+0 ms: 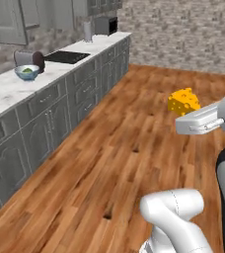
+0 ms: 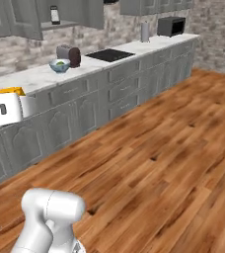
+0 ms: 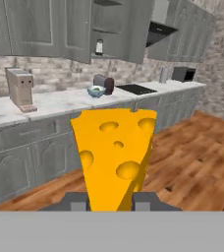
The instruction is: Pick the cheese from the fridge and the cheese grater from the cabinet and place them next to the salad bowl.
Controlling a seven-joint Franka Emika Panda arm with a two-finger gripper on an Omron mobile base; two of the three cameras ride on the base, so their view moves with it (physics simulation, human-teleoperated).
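My gripper [image 3: 113,202] is shut on the cheese [image 3: 115,155], a yellow-orange wedge with round holes. It holds the wedge in the air over the wooden floor; the cheese [image 1: 183,102] sticks out of the white hand, and a yellow corner of the cheese [image 2: 12,91] shows above it. The salad bowl [image 1: 27,72] [image 2: 60,65] [image 3: 96,91], pale blue with green inside, stands on the marble counter beside a dark toaster [image 2: 69,55]. Above it, the cheese grater [image 2: 55,15] [image 3: 99,47] stands on the shelf of the open wall cabinet [image 2: 72,17]. The fridge is out of view.
Grey base cabinets [image 1: 50,116] run under the counter [image 1: 6,89]. On it are a black cooktop [image 2: 109,54], a microwave [image 2: 171,25] and a coffee machine [image 3: 20,88]. Wooden floor [image 2: 159,148] lies open between me and the counter.
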